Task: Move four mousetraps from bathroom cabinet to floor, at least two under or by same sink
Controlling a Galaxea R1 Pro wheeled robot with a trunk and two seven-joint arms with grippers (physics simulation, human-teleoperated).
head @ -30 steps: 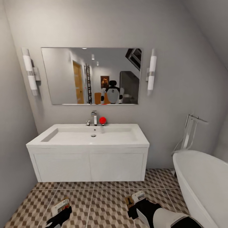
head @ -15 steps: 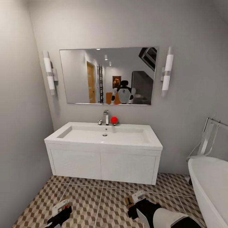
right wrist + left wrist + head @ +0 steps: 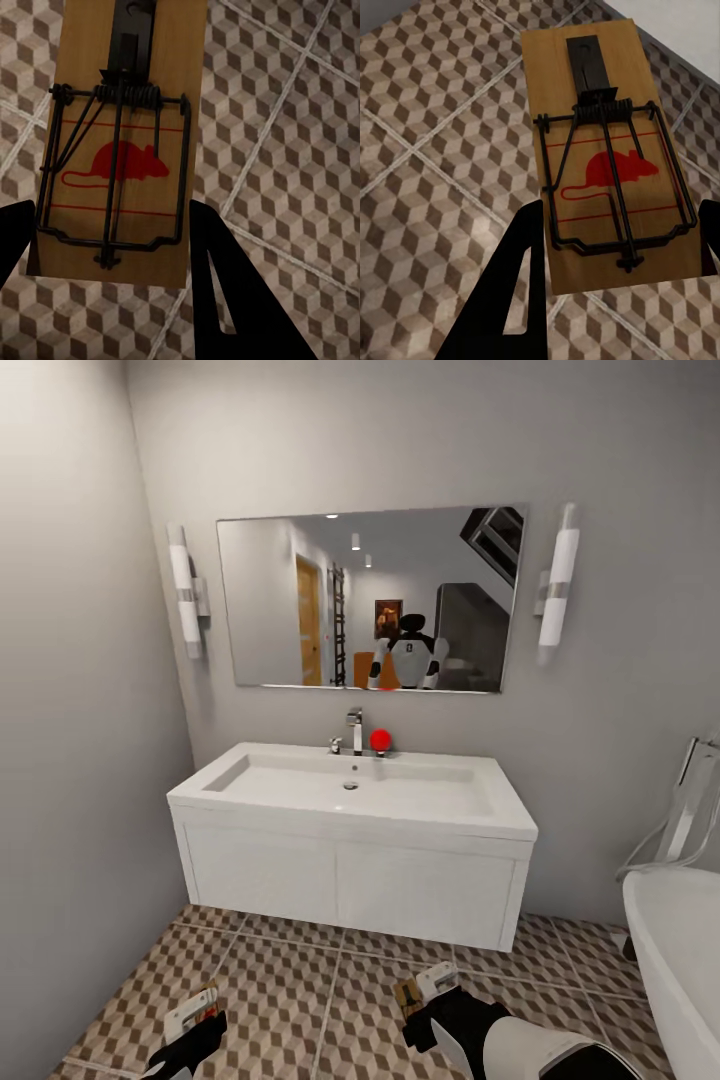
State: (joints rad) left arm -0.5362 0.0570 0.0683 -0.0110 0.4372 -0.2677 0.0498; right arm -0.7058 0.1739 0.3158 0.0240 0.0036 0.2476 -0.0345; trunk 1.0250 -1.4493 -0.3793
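I am facing a white vanity with a wide rectangular sink (image 3: 350, 785) set against a grey wall, a chrome tap (image 3: 355, 730) and a small red ball (image 3: 380, 740) at its back edge, and a mirror (image 3: 368, 600) above that reflects my white robot body. A white bathtub (image 3: 680, 950) curves in from the right. The bathroom floor (image 3: 300, 1000) is tiled in small brown, beige and cream cubes. Low in the head view, my left gripper (image 3: 195, 1015) and right gripper (image 3: 425, 995) each reach forward above the tiles. From the left wrist camera, the left gripper's black fingers (image 3: 521, 285) are clenched on either side of a wooden mousetrap (image 3: 604, 150) printed with a red mouse, its wire spring and bar on top. From the right wrist camera, the other black fingers (image 3: 217, 285) clamp a second mousetrap (image 3: 124, 142) the same way. Both traps hang in the air over the tiles, near the vanity but not yet beside it. My worry is letting go from this height: a thin board could bounce, flip, or skid away from the sink. Setting them down too far out would also fail the requirement that two sit under or directly next to it. Driving closer risks bumping the vanity front or the tub.
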